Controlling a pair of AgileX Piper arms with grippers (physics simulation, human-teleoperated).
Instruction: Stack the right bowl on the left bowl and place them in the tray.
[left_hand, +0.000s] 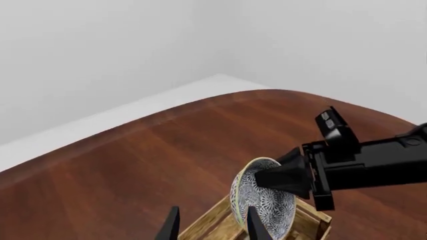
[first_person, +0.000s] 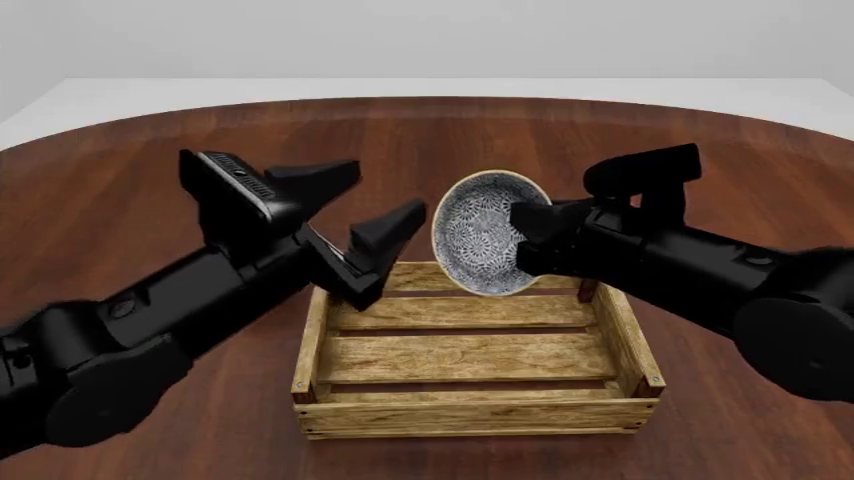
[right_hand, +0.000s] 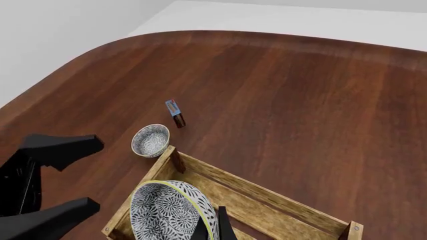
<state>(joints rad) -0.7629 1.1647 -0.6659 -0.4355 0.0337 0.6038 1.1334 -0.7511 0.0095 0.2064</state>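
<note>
My right gripper (first_person: 527, 235) is shut on the rim of a blue-and-white patterned bowl (first_person: 483, 235). The bowl is tipped on its side above the far edge of the wooden tray (first_person: 474, 350). The same bowl (right_hand: 172, 210) shows large in the right wrist view, held over the tray (right_hand: 267, 205). A second patterned bowl (right_hand: 150, 140) sits upright on the table just outside a tray corner; the left arm hides it in the front view. My left gripper (first_person: 358, 212) stands open beside the held bowl (left_hand: 263, 205), with nothing between its fingers.
A small red-and-blue box (right_hand: 175, 113) lies on the dark wooden table (first_person: 441, 130) beyond the second bowl. The table's rounded edge meets a pale floor and walls. The tray's slatted bottom holds nothing.
</note>
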